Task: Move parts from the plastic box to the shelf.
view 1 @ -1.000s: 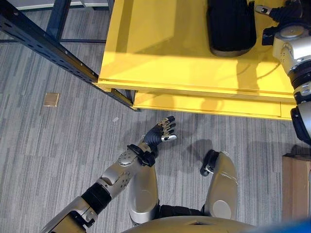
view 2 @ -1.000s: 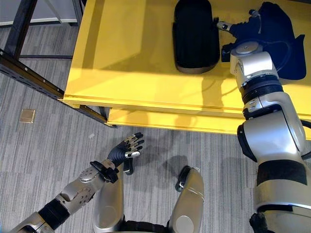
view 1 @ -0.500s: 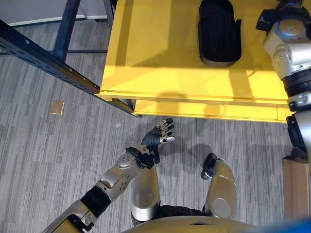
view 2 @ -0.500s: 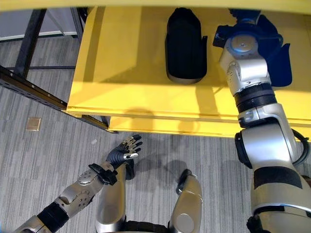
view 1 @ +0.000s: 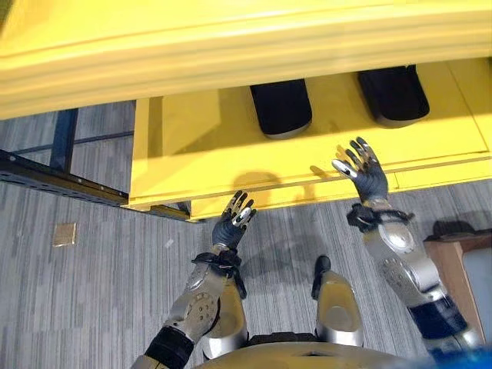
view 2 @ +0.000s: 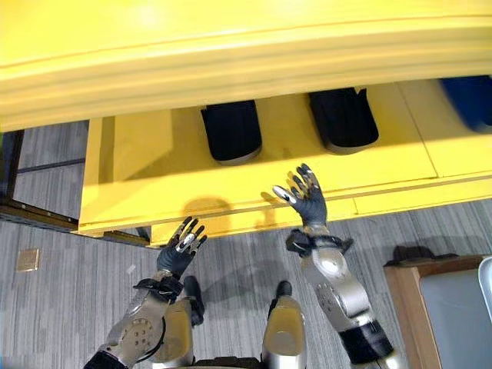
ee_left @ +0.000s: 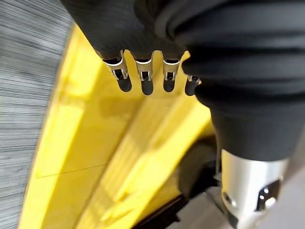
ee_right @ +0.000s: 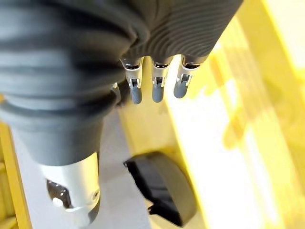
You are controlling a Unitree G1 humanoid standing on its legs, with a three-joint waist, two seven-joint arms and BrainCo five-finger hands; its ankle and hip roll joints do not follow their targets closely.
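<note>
Parts (view 1: 281,108) (view 1: 393,94) lie on the yellow shelf (view 1: 192,146) — both hands, left (view 1: 233,223) and right (view 1: 361,171), spread and empty below it.

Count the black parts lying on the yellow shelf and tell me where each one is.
2. One black part lies above the left hand; the other black part lies beside it, above the right hand. The upper yellow shelf may hide more behind.
</note>
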